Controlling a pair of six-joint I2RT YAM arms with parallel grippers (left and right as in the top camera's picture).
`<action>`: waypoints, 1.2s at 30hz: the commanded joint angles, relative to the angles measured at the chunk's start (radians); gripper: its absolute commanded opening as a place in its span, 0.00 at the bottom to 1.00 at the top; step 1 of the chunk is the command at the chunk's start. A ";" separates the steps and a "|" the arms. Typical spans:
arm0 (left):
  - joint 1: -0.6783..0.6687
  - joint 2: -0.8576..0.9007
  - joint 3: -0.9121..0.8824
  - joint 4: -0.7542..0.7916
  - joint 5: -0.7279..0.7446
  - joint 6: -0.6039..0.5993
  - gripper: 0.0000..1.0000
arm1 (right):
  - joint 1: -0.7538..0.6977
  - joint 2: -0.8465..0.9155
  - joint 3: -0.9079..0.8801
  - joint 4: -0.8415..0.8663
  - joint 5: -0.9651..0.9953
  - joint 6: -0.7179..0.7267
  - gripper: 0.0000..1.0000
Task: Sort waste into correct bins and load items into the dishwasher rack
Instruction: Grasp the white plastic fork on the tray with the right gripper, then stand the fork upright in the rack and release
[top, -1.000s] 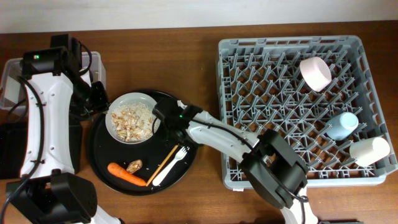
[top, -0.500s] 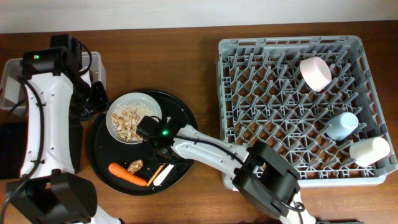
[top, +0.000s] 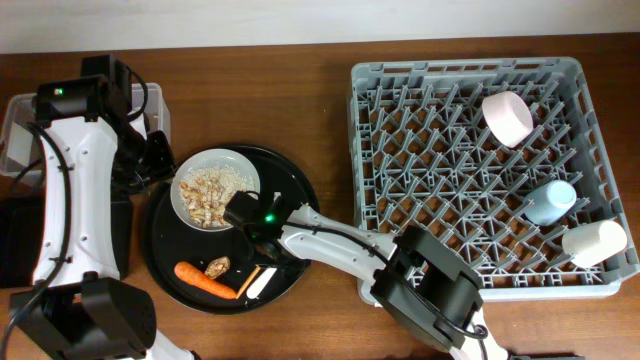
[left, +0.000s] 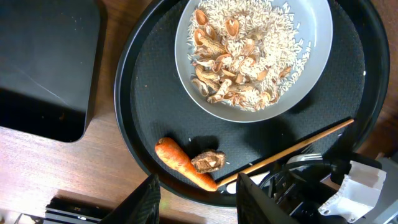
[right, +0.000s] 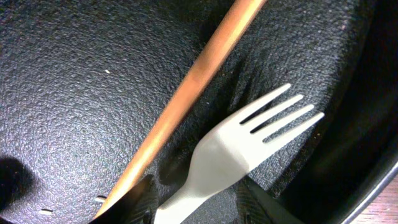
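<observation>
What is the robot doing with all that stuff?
The right arm's tool is down on the round black tray, open around a white fork that lies beside a wooden stick. The left tool hangs open near the bowl of food scraps. A carrot and a brown lump lie on the tray. A small white bowl and two cups stand in the grey rack.

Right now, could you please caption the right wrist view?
White plastic fork lying beside a wooden stick on the textured black tray.
</observation>
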 joint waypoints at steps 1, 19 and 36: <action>0.001 -0.025 0.003 0.001 0.004 0.016 0.39 | 0.004 0.005 -0.012 0.002 0.005 0.007 0.42; 0.001 -0.025 0.003 0.001 0.004 0.016 0.39 | 0.003 0.005 -0.011 0.027 -0.037 0.007 0.11; 0.001 -0.025 0.003 0.002 0.004 0.016 0.39 | -0.044 -0.089 0.029 0.000 -0.050 -0.056 0.04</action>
